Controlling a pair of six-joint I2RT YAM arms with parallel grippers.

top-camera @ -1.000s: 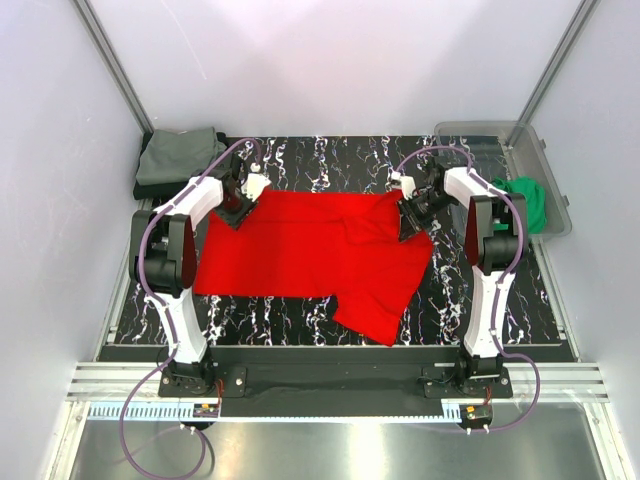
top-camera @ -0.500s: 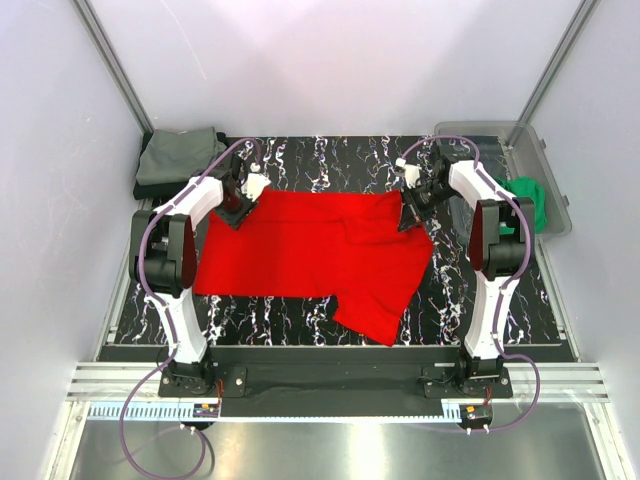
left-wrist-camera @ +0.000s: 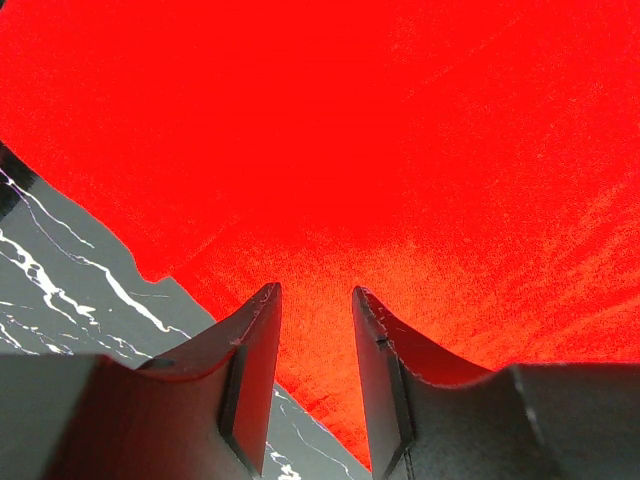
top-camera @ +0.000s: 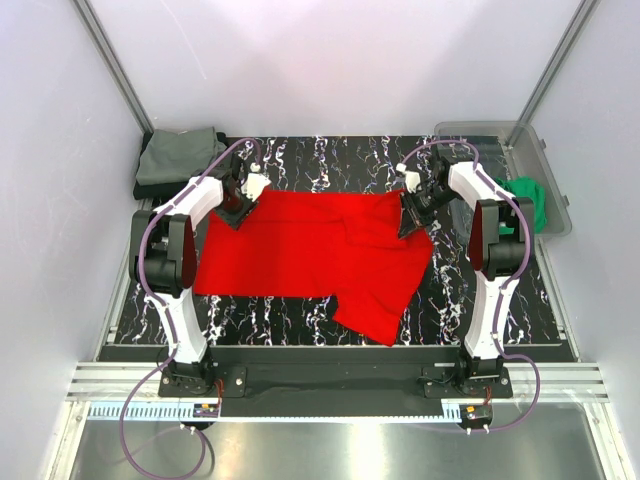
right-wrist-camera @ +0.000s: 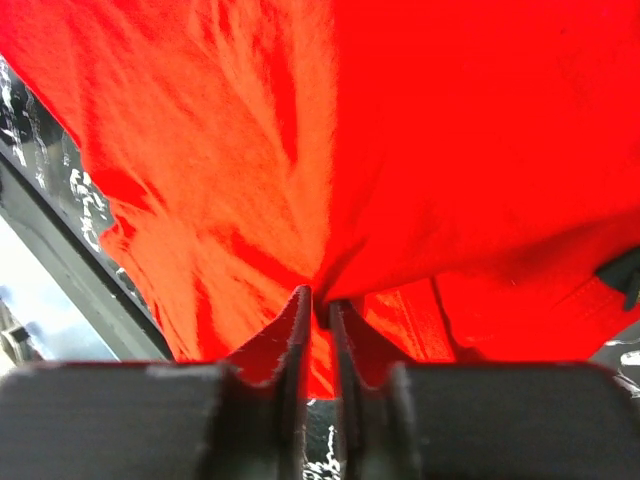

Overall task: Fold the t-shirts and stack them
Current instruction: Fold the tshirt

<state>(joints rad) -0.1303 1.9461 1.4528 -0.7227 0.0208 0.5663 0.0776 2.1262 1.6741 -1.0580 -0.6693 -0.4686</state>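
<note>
The bright red t-shirt lies spread across the black marbled table, with one part hanging toward the front right. My left gripper is over its far left corner. In the left wrist view the gripper is open, with the red cloth under and between the jaws. My right gripper is at the shirt's far right edge. In the right wrist view it is shut on a bunched fold of the red cloth. A folded grey-olive shirt lies at the far left on a dark one.
A clear plastic bin stands at the far right with the green shirt in it. White enclosure walls and metal posts close in the back and sides. A black rail runs along the table's front edge.
My right wrist has shifted slightly toward the far right with the red cloth's edge in it. The left arm has not moved.
</note>
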